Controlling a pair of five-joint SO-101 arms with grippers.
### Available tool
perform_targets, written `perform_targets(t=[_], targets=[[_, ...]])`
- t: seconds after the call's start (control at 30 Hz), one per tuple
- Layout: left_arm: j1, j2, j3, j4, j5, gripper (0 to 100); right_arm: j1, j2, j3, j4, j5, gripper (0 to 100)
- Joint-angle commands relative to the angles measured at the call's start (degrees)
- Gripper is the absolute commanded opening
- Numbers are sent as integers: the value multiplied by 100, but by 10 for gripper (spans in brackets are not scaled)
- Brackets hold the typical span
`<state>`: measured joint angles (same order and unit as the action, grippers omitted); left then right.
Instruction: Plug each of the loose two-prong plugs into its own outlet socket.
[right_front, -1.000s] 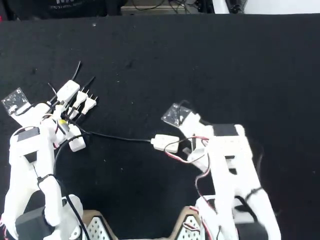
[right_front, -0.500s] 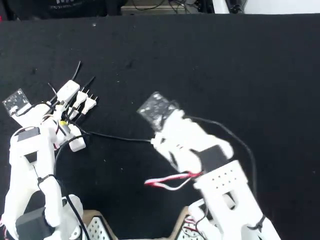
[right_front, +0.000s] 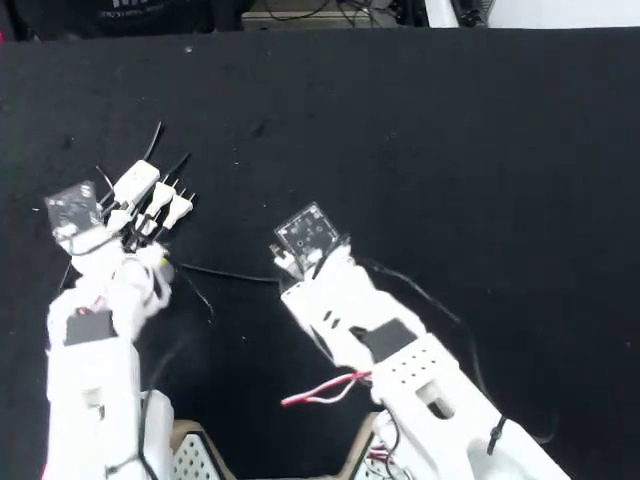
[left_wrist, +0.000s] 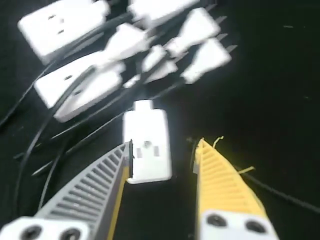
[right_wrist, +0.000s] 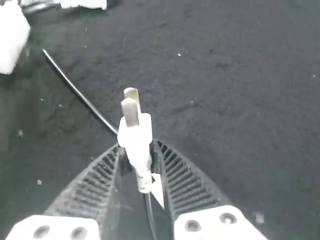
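My right gripper is shut on a white two-prong plug, whose prongs point away from the wrist above the black cloth. From above, that gripper sits mid-table, and the plug's black cable trails left. My left gripper is open around a white outlet socket; the grey finger touches one side and the yellow finger stands a little off the other. The left gripper lies just below the cluster of white plugs and sockets.
Beyond the held socket lie three more sockets and several loose plugs with tangled black cables. Another white socket shows off to the side of the right gripper. The black cloth covers the table's far and right parts.
The right arm swung left toward the cluster with the plug in its gripper. The left arm moved right and rose a little, and its gripper now straddles a socket.
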<state>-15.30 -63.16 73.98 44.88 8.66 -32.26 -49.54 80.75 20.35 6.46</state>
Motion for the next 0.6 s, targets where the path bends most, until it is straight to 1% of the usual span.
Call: perform_targets(t=[0.0, 0.1, 0.27, 0.4, 0.57], targets=[[673, -1389, 497, 18, -316, 213, -580, -4, 418, -1020, -79, 11], [1068, -2084, 840, 176, -527, 213, -914, -4, 620, -1371, -18, 11], [1525, -3015, 919, 853, -659, 213, -1020, 22, 655, -1424, -18, 11], [1719, -3516, 927, 1204, -659, 213, -1090, 31, 664, -1424, -18, 11], [2176, -3912, 936, 1503, -668, 213, -1345, 13, 681, -1407, -9, 11]])
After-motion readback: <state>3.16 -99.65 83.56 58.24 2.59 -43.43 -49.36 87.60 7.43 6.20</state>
